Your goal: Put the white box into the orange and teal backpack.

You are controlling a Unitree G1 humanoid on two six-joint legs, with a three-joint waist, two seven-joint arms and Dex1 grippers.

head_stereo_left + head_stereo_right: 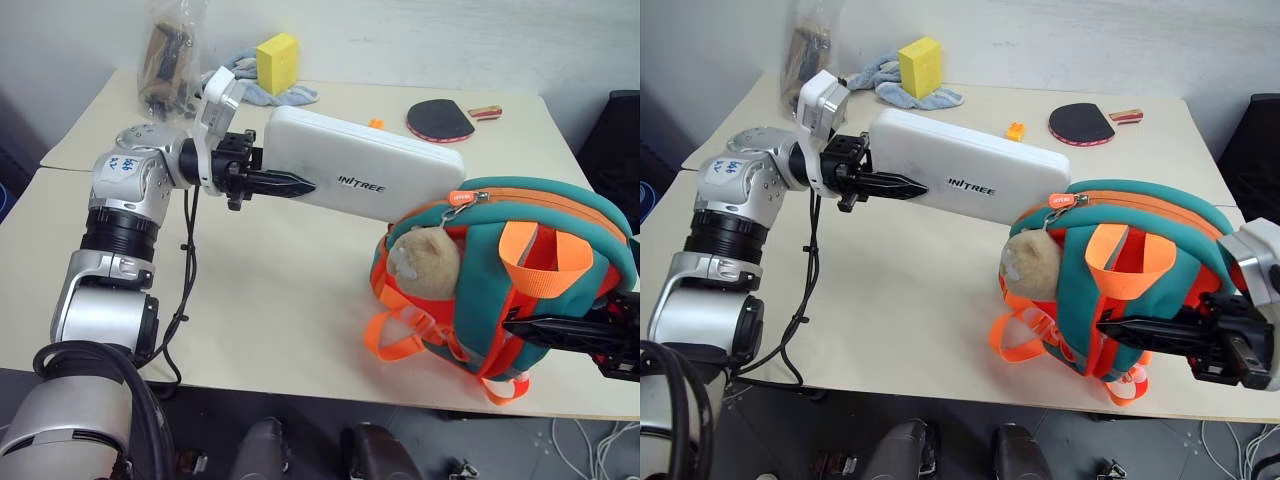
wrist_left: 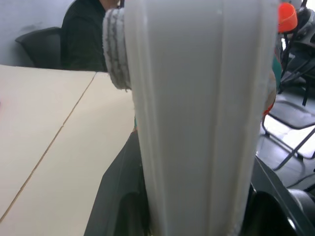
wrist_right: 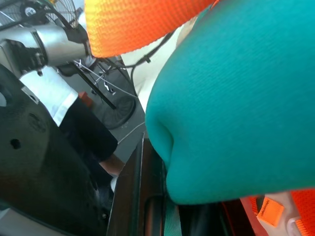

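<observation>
My left gripper [image 1: 290,184] is shut on the left end of the white box [image 1: 370,165], a flat case with black lettering. The box is held off the table, its far end reaching the top of the orange and teal backpack [image 1: 545,250]. The backpack stands at the table's front right with its zipper rim facing the box. A beige plush charm [image 1: 425,265] hangs on its side. From the right, my right gripper [image 1: 1110,328] is shut on the backpack's teal fabric [image 3: 236,98]. In the left wrist view the box [image 2: 197,123] rises between the fingers.
At the back of the beige table [image 1: 280,300] lie a yellow sponge block [image 1: 277,62] on a blue cloth [image 1: 290,96], a clear plastic bag [image 1: 170,55], a small orange piece [image 1: 376,124] and a red-and-black paddle [image 1: 438,120]. A person in black [image 2: 83,39] sits beyond the table.
</observation>
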